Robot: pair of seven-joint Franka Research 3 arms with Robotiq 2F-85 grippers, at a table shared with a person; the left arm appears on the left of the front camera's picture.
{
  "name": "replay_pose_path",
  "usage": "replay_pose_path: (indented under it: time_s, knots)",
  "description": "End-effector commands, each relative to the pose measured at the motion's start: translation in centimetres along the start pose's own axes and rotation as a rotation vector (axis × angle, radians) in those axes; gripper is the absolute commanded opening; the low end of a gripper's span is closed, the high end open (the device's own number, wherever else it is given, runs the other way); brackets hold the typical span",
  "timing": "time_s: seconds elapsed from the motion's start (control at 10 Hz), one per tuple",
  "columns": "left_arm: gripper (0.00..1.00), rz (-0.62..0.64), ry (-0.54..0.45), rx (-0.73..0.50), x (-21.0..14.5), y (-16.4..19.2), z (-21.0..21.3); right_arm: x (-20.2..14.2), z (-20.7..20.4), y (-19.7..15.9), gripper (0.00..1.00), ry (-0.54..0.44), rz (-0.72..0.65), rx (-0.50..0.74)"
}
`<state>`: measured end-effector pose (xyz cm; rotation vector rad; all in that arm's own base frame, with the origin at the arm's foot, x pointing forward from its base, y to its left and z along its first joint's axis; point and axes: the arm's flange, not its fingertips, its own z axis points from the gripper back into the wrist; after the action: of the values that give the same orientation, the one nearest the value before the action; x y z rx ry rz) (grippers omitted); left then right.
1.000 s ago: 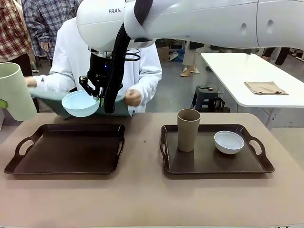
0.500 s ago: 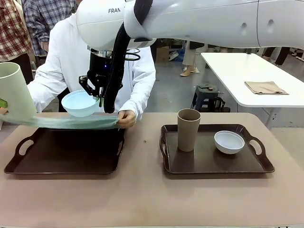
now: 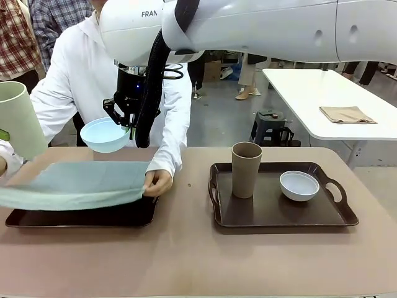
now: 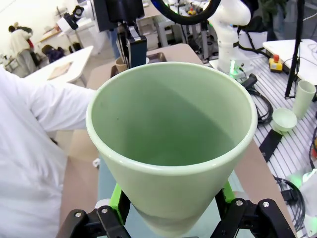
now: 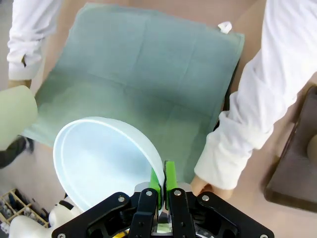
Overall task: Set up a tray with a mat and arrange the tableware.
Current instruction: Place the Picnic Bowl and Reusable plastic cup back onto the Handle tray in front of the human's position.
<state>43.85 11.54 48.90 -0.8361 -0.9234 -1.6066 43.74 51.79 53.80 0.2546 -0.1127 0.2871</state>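
Our right arm [image 3: 260,25] reaches across to the left side, wrist down, right gripper [image 5: 162,174] pinched tight on the blue bowl [image 5: 99,158] rim, up in the air. Left gripper [image 4: 172,210]: jaws wide, pads [image 4: 118,204] clamping both sides of the green cup [image 4: 171,129].

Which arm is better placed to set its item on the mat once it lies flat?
Probably the right: the right gripper holds the bowl above the mat, while the left gripper's cup hangs at the mat's edge.

The fingers [image 5: 170,173] pinch the rim of the light blue bowl [image 5: 99,153] above a green mat [image 5: 138,69] between white sleeves [image 5: 247,109].
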Motion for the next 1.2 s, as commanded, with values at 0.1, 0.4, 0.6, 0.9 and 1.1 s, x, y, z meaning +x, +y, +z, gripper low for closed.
replay_pose_path:
  time_s: [0.1,0.4,0.6,0.9,1.1]
  knots:
    - [0.27,-0.013,0.005,0.0,0.24,0.13,0.19,0.0,0.05,-0.02,0.0,-0.006,0.001,-0.004]
    - [0.27,-0.013,0.005,0.0,0.24,0.13,0.19,0.0,0.05,-0.02,0.0,-0.006,0.001,-0.004]
    - [0.27,-0.013,0.005,0.0,0.24,0.13,0.19,0.0,0.05,-0.02,0.0,-0.006,0.001,-0.004]
    - [0.27,-0.013,0.005,0.0,0.24,0.13,0.19,0.0,0.05,-0.02,0.0,-0.006,0.001,-0.004]
    - [0.27,-0.013,0.005,0.0,0.24,0.13,0.19,0.0,0.05,-0.02,0.0,-0.006,0.001,-0.004]
